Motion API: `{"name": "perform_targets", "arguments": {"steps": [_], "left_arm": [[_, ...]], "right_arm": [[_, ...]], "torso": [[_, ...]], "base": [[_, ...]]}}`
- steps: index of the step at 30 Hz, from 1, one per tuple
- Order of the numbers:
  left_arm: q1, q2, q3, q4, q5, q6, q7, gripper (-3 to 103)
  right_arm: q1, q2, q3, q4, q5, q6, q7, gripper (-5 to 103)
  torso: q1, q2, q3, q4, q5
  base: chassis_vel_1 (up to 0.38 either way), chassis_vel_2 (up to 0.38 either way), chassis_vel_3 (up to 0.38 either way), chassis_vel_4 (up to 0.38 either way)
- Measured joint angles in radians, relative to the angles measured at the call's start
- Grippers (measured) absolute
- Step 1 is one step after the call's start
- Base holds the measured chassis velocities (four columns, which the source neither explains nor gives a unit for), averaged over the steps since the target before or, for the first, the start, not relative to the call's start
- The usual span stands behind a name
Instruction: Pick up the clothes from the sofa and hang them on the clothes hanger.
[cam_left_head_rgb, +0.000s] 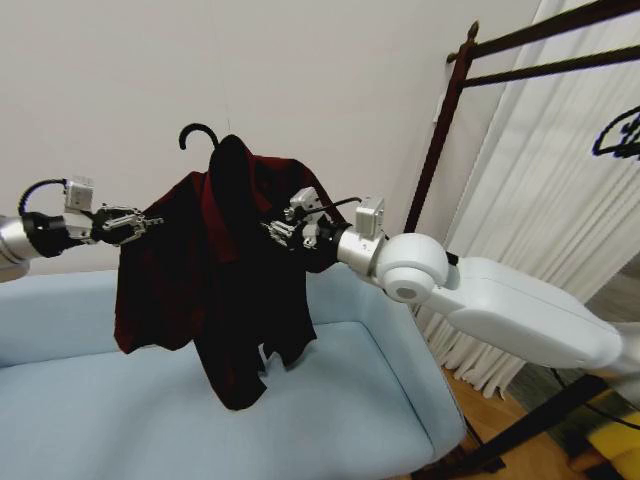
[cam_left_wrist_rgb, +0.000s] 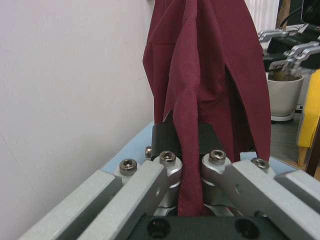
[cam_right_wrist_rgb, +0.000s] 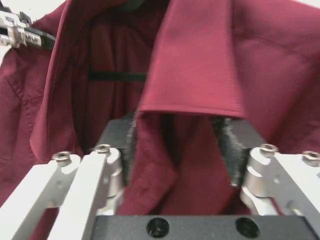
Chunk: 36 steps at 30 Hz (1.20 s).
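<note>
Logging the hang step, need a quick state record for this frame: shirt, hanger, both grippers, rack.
shirt: dark red shirt, draped on the hanger, held up above the sofa
hanger: black hanger, hook free, not on the rack
left: left gripper shut on the shirt's side
right: right gripper at the shirt front, fingers apart, fabric between them
rack: dark wooden rack, to the robot's right of the sofa
</note>
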Motion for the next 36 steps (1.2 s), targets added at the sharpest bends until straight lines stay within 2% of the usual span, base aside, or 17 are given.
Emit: {"name": "perform_targets", "arguments": {"steps": [2,3,5,8,10,11,13,16,19,20,22,24,25,26,27,28,36], "left_arm": [[0.003,0.000,0.003,0.022,0.002,-0.006,0.022,3],[0.005,0.000,0.005,0.034,0.005,-0.009,0.030,3],[0.007,-0.001,0.009,0.055,0.011,-0.014,0.043,3],[0.009,-0.002,0.009,0.070,0.015,-0.019,0.060,3],[0.011,-0.003,0.009,0.082,0.024,-0.027,0.083,3],[0.011,-0.003,0.009,0.082,0.024,-0.027,0.083,3],[0.013,-0.005,0.009,0.091,0.033,-0.037,0.106,3],[0.015,-0.006,0.009,0.104,0.048,-0.054,0.132,3],[0.013,0.001,0.011,0.131,0.070,-0.081,0.174,3],[0.013,0.001,0.011,0.131,0.070,-0.081,0.174,3],[0.011,0.010,0.011,0.143,0.082,-0.095,0.197,3],[0.011,0.018,0.011,0.148,0.086,-0.103,0.213,3],[0.011,0.020,0.011,0.149,0.086,-0.106,0.217,3],[0.011,0.020,0.011,0.149,0.086,-0.106,0.217,3],[0.011,0.025,0.011,0.150,0.087,-0.111,0.229,3],[0.011,0.027,0.011,0.151,0.087,-0.115,0.237,3],[0.011,0.032,0.008,0.146,0.090,-0.125,0.265,3]], "right_arm": [[0.018,-0.025,0.010,0.014,0.034,0.000,-0.008,58],[0.029,-0.035,0.015,0.022,0.055,0.000,-0.012,58],[0.051,-0.054,0.019,0.042,0.105,-0.001,-0.012,70],[0.079,-0.071,0.021,0.047,0.135,-0.001,-0.014,75],[0.118,-0.076,0.021,0.016,0.150,-0.001,-0.035,86],[0.118,-0.076,0.021,0.016,0.150,-0.001,-0.035,86],[0.160,-0.066,0.019,-0.032,0.170,-0.004,-0.059,96],[0.215,-0.044,0.016,-0.083,0.219,-0.039,-0.091,99],[0.281,0.006,0.023,-0.172,0.312,-0.204,-0.161,100],[0.281,0.006,0.023,-0.172,0.312,-0.204,-0.161,100],[0.309,0.034,0.023,-0.226,0.362,-0.291,-0.184,100],[0.340,0.058,0.023,-0.286,0.406,-0.386,-0.250,100],[0.350,0.066,0.022,-0.304,0.410,-0.411,-0.276,100],[0.350,0.066,0.022,-0.304,0.410,-0.411,-0.276,100],[0.367,0.080,0.016,-0.332,0.415,-0.441,-0.312,100],[0.375,0.093,0.011,-0.342,0.420,-0.454,-0.317,100],[0.393,0.170,-0.018,-0.361,0.391,-0.475,-0.282,100]], "torso": [[0.000,0.000,0.000,0.0002,0.0001],[0.000,0.000,0.000,0.0002,0.0000],[0.000,0.000,0.000,0.0003,-0.0002],[0.000,0.000,0.000,0.0003,-0.0002],[0.000,0.000,0.000,0.0002,-0.0001],[0.000,0.000,0.000,0.0002,-0.0001],[0.000,0.000,0.000,0.0001,0.0000],[0.000,0.000,0.000,0.0001,-0.0001],[0.000,0.000,0.000,0.0003,-0.0004],[0.000,0.000,0.000,0.0003,-0.0004],[0.000,0.000,0.000,0.0005,-0.0002],[0.000,0.000,0.000,0.0004,-0.0004],[0.000,0.000,0.000,0.0003,-0.0004],[0.000,0.000,0.000,0.0003,-0.0004],[0.000,0.000,0.000,0.0000,-0.0002],[0.000,0.000,0.000,-0.0002,-0.0001],[0.000,0.000,0.000,0.0005,-0.0004]], "base": [[0.000,0.000,0.000,0.000],[0.000,0.000,0.000,0.000],[0.000,0.000,0.000,0.000],[0.000,0.000,0.000,0.000],[0.000,0.000,0.000,0.000],[0.000,0.000,0.000,0.000],[0.000,0.000,0.000,0.000],[0.000,0.000,0.000,0.000],[0.000,0.000,0.000,0.000],[0.000,0.000,0.000,0.000],[0.000,0.000,0.000,0.000],[0.000,0.000,0.000,0.000],[0.000,0.000,0.000,0.000],[0.000,0.000,0.000,0.000],[0.000,0.000,0.000,0.000],[0.000,0.000,0.000,0.000],[0.000,0.000,0.000,0.000]]}}
